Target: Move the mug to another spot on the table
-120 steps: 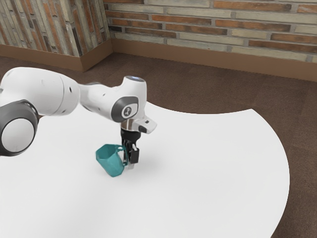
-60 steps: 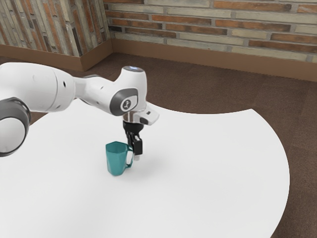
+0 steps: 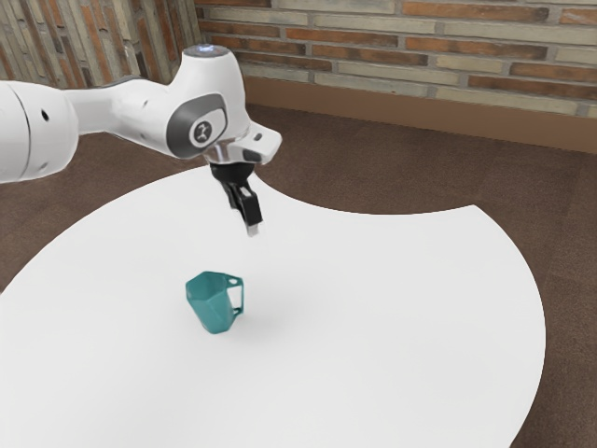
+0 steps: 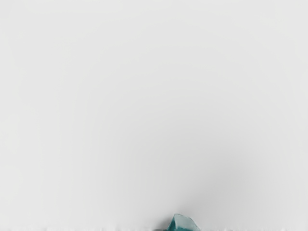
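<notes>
The teal faceted mug point(image 3: 214, 302) sits free on the white table point(image 3: 401, 308), tilted slightly, mouth up, its handle toward 3 o'clock in the exterior view.

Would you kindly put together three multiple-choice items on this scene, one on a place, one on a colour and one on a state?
1. Where is the mug?
A. On the white table, lower than the gripper
B. On the brown floor
C. Hanging from the gripper

2. What colour is the mug?
A. Red
B. Teal
C. Yellow

3. What state is the mug in?
A. Lifted off the table by the gripper
B. Resting on the table, apart from the gripper
C. Stacked on a plate

Answers: 1 A, the exterior view shows it on the tabletop below the raised gripper; 2 B, its body is teal; 3 B, bare table shows between gripper and mug.
</notes>
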You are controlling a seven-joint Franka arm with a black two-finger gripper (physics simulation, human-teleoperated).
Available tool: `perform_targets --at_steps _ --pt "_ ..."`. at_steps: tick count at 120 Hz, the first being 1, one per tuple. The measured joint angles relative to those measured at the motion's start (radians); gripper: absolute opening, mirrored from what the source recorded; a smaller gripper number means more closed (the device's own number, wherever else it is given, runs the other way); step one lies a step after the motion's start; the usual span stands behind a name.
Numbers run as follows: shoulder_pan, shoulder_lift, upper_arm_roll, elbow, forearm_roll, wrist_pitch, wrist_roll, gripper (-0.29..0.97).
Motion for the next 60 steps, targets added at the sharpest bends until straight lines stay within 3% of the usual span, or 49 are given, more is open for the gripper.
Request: perform_targets --at_steps 26,60 --pt "-0.005 -0.135 0.048 -0.003 0.015 -0.078 -0.137 0.68" --pt "-0.003 -0.182 0.079 0.004 0.025 -0.171 -0.264 0.68"
